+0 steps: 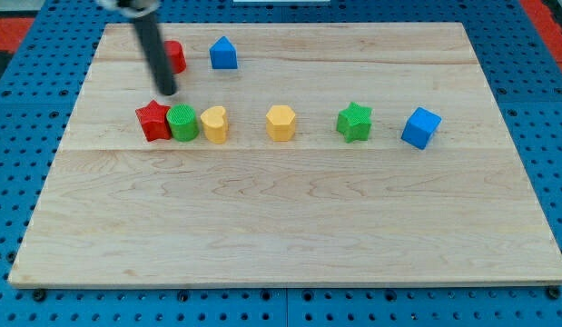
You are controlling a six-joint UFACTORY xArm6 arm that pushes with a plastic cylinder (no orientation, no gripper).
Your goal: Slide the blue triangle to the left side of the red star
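While my tip (166, 92) rests on the wooden board (290, 227) just above the red star (153, 120), it touches no block; it is a bare rod with no jaws to spread or press. A red block (175, 56) sits partly hidden behind the rod. The blue triangle (223, 53) stands near the view's top, right of that red block. Touching the star's right flank is a green cylinder (182, 123), then a yellow heart (214, 124). Farther right, apart: yellow hexagon (281, 123), green star (354, 122), blue cube (420, 127).
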